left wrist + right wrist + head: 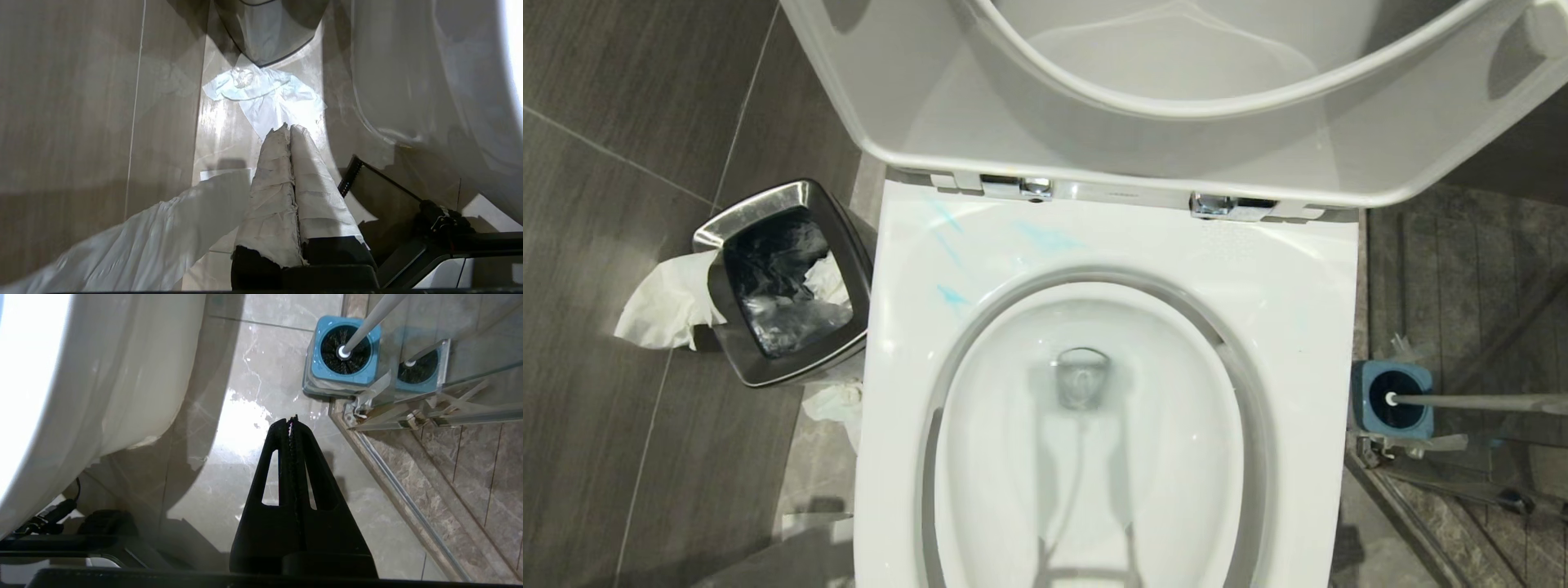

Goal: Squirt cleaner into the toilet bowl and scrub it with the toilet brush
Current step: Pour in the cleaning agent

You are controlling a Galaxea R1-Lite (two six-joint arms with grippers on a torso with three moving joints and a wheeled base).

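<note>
One toilet brush (1474, 401) stands head-down in its blue holder (1392, 400) on the floor, just right of the toilet bowl (1094, 425). Handle looks slim, stiff, light, prob. slick plastic; best grip is mid-handle, well above the bristles. Cleaner (952, 296) shows as thin blue smears on the rim's left rear, w/ lid up. Right claw (291, 420) hangs clenched, empty, over floor near the holder. Left claw (288, 128), cloth-wrapped, clenched, empty, is low by the bowl's left side. Waste bin (784, 282) sits left.
</note>
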